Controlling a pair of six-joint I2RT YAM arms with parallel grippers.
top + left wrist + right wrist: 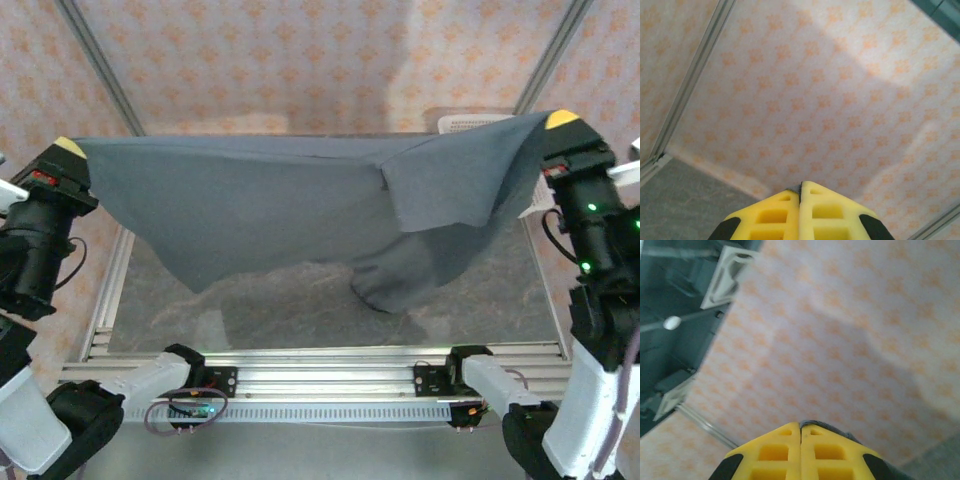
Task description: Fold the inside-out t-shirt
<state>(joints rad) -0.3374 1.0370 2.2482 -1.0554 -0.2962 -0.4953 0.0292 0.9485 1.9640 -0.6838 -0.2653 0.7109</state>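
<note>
The inside-out t-shirt [270, 210] hangs above the table [300, 315], its long axis across the table's width. The left gripper [69, 147], fingers pressed together, pinches one end over the table's left edge. The right gripper [562, 119] likewise pinches the other end over the right edge. The cloth sags between and below them, equally near both arms.

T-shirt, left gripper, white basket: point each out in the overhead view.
grey t-shirt [260, 200], top external view, middle of the stretched cloth.
left gripper [69, 146], top external view, yellow tip gripping the cloth.
white mesh basket [466, 121], top external view, rim behind the cloth.
</note>
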